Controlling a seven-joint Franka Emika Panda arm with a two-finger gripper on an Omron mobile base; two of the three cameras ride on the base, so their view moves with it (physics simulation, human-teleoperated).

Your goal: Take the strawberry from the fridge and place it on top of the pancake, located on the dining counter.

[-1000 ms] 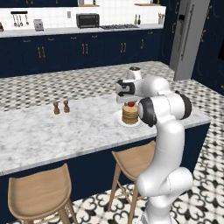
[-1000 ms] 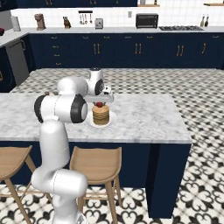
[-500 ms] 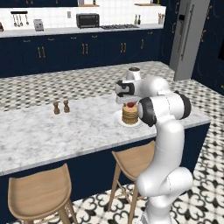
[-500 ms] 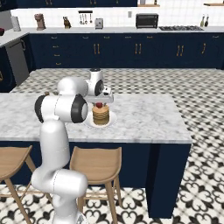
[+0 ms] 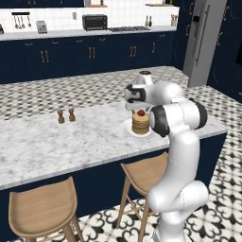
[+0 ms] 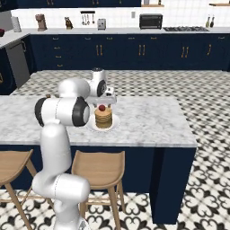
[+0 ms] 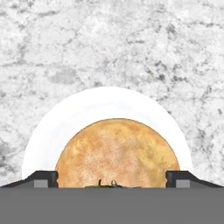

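The strawberry rests on top of the pancake, which stands on a small white plate on the dining counter. My gripper hangs straight above the fruit, pointing down and open. In the hand view the pancake and its plate lie below, with the fingertips spread wide to either side and a trace of the strawberry's green top at the bottom edge. The grey fridge stands at the far right.
Two small brown shakers stand on the counter left of the plate. Wooden stools sit under the near edge. Navy cabinets with a toaster oven line the back wall.
The jaws have spread apart and let go of the strawberry, which now sits on the pancake. The arm has held its place.
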